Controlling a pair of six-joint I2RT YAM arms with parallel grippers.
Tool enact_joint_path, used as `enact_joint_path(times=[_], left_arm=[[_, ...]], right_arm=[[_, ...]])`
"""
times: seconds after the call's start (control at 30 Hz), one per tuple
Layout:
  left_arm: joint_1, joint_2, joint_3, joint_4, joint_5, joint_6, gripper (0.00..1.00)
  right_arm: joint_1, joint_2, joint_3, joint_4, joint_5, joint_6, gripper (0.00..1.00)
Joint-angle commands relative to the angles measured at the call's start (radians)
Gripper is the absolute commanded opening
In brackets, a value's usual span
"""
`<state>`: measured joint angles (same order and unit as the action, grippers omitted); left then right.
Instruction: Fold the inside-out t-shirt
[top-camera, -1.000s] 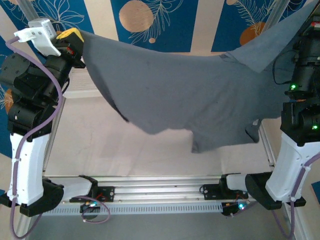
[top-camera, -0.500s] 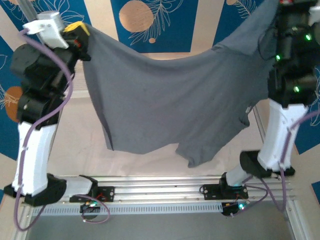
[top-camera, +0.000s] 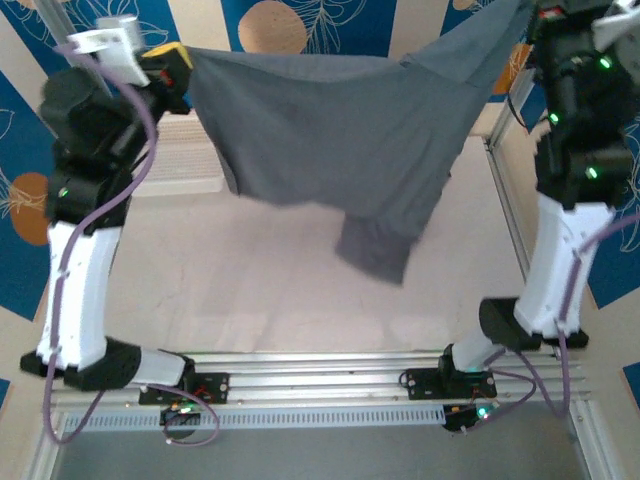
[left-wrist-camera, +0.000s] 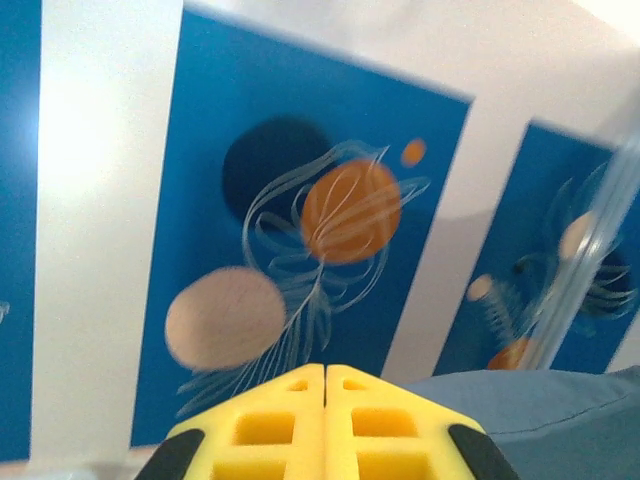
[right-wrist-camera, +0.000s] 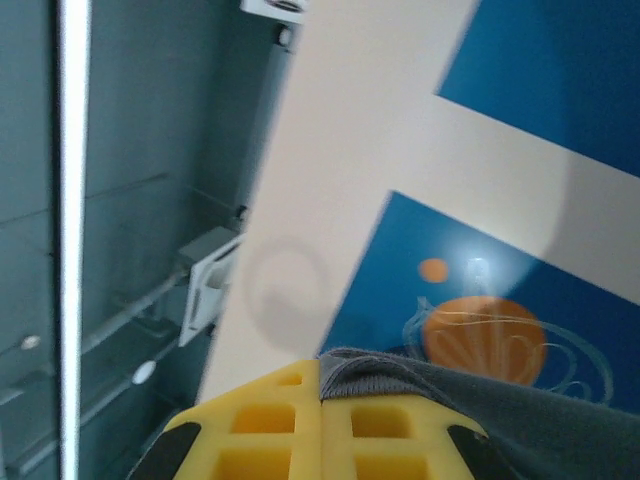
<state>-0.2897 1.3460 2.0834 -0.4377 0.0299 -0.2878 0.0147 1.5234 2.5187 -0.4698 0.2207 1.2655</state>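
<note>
Top view first: the dark grey t-shirt (top-camera: 340, 130) is stretched in the air between both arms, well clear of the desk (top-camera: 250, 290). The left pincer (top-camera: 180, 64) has one corner up at 10 o'clock, and the right arm (top-camera: 575, 120) takes the other end up at 1 o'clock. Compared to a second ago, it's held slightly lower and pulled flatter along the top. The loose flap now dangles mid-frame instead of sagging toward the near rail.

Left wrist view: yellow pads pressed tight together, grey fabric coming off at 4 o'clock.

Right wrist view: the right pincer (right-wrist-camera: 322, 385) is clamped too, with a fold of shirt bunched out of the seam toward 3 o'clock.
</note>
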Motion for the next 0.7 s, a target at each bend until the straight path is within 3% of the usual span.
enact_joint_path(times=[0.0, 0.3, 0.47, 0.67], left_arm=[[0.011, -0.110, -0.040, 0.106, 0.075, -0.049, 0.00], [0.011, -0.196, -0.058, 0.076, 0.108, -0.086, 0.00], [0.010, -0.188, -0.037, 0.095, 0.075, -0.083, 0.00], [0.011, -0.049, 0.033, 0.040, -0.026, -0.067, 0.00]], right_arm=[[0.007, -0.147, -0.099, 0.125, 0.029, 0.028, 0.00], [0.008, -0.292, -0.216, 0.172, 0.035, 0.029, 0.00], [0.008, -0.279, -0.188, 0.188, 0.049, -0.009, 0.00], [0.008, -0.178, -0.145, 0.181, 0.080, -0.063, 0.00]])
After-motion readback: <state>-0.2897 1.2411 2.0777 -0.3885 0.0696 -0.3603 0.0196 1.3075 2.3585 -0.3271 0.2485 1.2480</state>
